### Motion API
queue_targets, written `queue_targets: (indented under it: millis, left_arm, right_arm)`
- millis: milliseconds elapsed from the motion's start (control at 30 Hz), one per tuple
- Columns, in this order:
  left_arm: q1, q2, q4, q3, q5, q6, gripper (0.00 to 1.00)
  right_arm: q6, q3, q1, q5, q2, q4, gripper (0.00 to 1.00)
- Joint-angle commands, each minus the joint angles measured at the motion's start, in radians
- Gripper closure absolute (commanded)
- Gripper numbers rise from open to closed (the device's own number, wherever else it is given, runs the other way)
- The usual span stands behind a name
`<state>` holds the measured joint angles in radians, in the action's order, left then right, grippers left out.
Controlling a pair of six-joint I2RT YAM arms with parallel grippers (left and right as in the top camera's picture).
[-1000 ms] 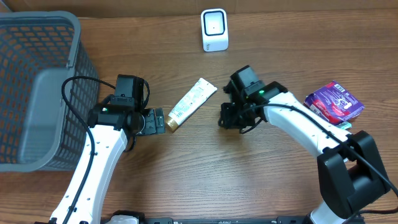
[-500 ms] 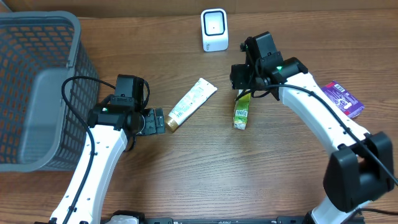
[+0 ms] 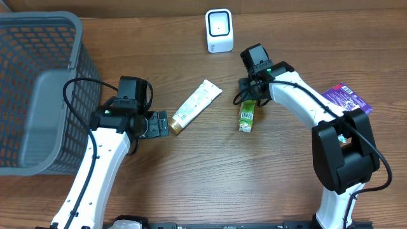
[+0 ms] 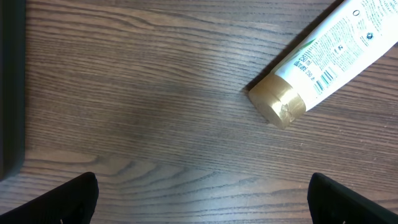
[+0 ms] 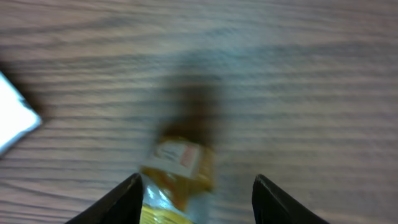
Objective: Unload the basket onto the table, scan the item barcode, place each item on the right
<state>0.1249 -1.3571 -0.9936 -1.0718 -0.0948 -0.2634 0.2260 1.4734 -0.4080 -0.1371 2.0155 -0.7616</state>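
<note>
Overhead shows one wood-grain surface (image 3: 210, 184) bearing one grey mesh basket (image 3: 38, 89), one white tube (image 3: 198, 102) with a gold cap (image 3: 177, 127), and one flat green sachet (image 3: 247, 116) lying lengthwise near-to-far, its far end loose between the parted right fingers (image 3: 248, 94); left fingers (image 3: 163, 124) gape wide beside the cap.

table (image 3: 210, 181) | basket (image 3: 44, 16) | scanner (image 3: 219, 30) | tube (image 3: 197, 105) | green packet (image 3: 247, 117) | purple packet (image 3: 347, 100)

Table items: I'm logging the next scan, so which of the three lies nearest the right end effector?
The green packet, right beside the right end effector. The white gold-capped tube lies farther left, and the purple pack is at the far right.
</note>
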Motion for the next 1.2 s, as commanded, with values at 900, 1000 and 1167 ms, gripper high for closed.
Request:
queue_targets:
  millis: [900, 1000, 1167]
  left_arm:
    - [0.006, -0.004, 0.004, 0.003, -0.009, -0.014, 0.0]
    - [0.006, -0.004, 0.004, 0.003, -0.009, -0.014, 0.0]
    - [0.006, -0.004, 0.004, 0.003, -0.009, -0.014, 0.0]
  right_arm:
    - [0.077, 0.394, -0.087, 0.202, 0.003, -0.866, 0.43]
    - [0.072, 0.36, -0.161, 0.198, 0.003, -0.867, 0.43]
    - [0.072, 0.284, -0.253, 0.153, 0.003, -0.86, 0.39]
